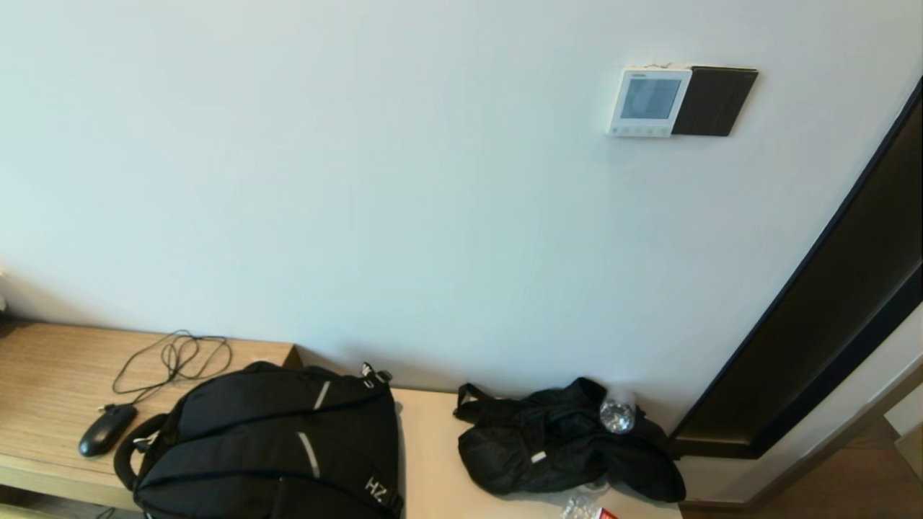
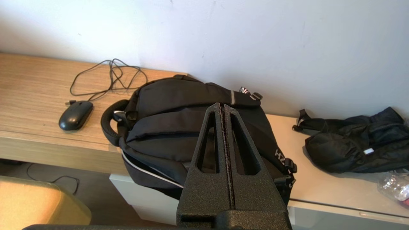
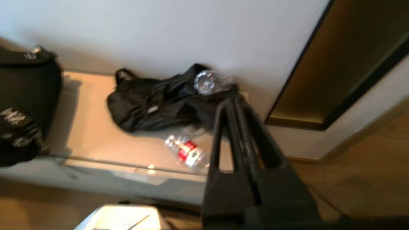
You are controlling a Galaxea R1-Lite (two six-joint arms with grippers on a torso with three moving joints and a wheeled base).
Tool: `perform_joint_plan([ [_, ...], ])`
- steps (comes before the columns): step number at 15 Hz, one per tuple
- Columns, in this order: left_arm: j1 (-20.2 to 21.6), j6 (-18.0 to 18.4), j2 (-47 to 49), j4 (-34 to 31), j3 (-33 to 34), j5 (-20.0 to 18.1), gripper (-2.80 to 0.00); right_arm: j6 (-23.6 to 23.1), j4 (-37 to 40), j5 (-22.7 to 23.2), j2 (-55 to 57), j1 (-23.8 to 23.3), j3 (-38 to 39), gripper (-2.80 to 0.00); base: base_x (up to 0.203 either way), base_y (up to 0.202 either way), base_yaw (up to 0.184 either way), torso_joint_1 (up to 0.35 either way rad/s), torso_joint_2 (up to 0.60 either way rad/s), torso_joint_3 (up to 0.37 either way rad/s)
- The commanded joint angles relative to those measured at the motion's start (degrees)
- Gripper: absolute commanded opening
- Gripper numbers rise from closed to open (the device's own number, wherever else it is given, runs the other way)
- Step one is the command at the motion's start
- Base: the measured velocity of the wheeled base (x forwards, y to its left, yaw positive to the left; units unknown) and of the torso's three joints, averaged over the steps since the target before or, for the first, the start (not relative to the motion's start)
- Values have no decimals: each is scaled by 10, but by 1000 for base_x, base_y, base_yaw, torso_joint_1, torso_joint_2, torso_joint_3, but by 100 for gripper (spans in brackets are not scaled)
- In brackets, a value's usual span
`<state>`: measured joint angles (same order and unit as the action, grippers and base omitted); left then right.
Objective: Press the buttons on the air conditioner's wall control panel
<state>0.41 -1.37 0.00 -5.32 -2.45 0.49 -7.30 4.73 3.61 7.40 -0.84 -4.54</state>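
The air conditioner's wall control panel (image 1: 649, 101) hangs high on the white wall (image 1: 404, 187), toward the wall's upper right corner in the head view, with its grey screen facing out. The buttons (image 1: 639, 131) run in a row along the panel's lower edge. A plain black plate (image 1: 714, 101) sits touching the panel's right side.

No arm reaches the panel; neither arm shows in the head view. The left gripper (image 2: 223, 108) is held in front of the black backpack (image 2: 191, 127), its two fingers pressed together with nothing between them. The right gripper (image 3: 235, 102) is held near the right end of the pale counter (image 3: 96, 127), fingers likewise closed flat on each other and empty.

The backpack rests where the wooden desk (image 1: 50, 375) meets the pale counter. A black mouse (image 1: 107, 429) lies near the desk's front edge, its cable (image 1: 173, 360) looped toward the wall. A black bag (image 1: 562, 447) is slumped at the counter's back right corner, a clear bottle (image 1: 617, 416) on it, and a red-labelled bottle (image 3: 187, 153) lies at the counter's front edge.
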Motion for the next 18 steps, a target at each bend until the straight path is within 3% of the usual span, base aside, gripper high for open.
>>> perform_joint_plan([
  [1,0,0,0,0,0,0,-280,-8,-2,-11,-63,1,24,-280,0,0,0,0,0,0],
  [7,0,0,0,0,0,0,-280,19,-9,-15,-75,0,28,-280,0,0,0,0,0,0],
  [9,0,0,0,0,0,0,-280,49,-34,-22,-75,0,37,-280,0,0,0,0,0,0],
  [18,0,0,0,0,0,0,-280,57,-52,-23,-75,0,43,-280,0,0,0,0,0,0],
])
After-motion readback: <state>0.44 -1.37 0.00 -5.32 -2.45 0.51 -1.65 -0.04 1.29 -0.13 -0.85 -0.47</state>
